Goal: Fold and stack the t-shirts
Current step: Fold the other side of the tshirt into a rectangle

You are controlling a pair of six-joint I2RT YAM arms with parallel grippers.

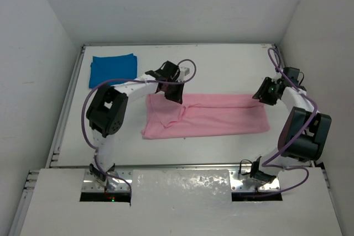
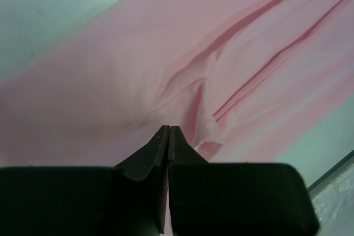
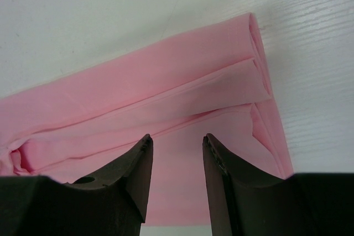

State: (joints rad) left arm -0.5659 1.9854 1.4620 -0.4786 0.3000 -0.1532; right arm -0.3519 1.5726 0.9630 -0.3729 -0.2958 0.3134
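The light pink t-shirt point(image 1: 215, 115) lies across the middle of the table as a long band folded lengthwise. My left gripper point(image 1: 172, 93) sits over its left part, near the back edge. In the left wrist view its tips point(image 2: 168, 127) are pressed together on the pink cloth point(image 2: 110, 70), and creases run in toward them. My right gripper point(image 1: 264, 93) hangs over the band's right end. In the right wrist view it is open point(image 3: 176, 138), with the layered pink folds point(image 3: 138, 81) below and nothing between the fingers. The blue t-shirt point(image 1: 113, 69) lies at the back left as a folded rectangle.
White walls close in the table on the left, back and right. A metal rail point(image 1: 69, 98) runs along the left edge. Purple cables loop from both arms. The arm bases point(image 1: 105, 178) stand at the near edge.
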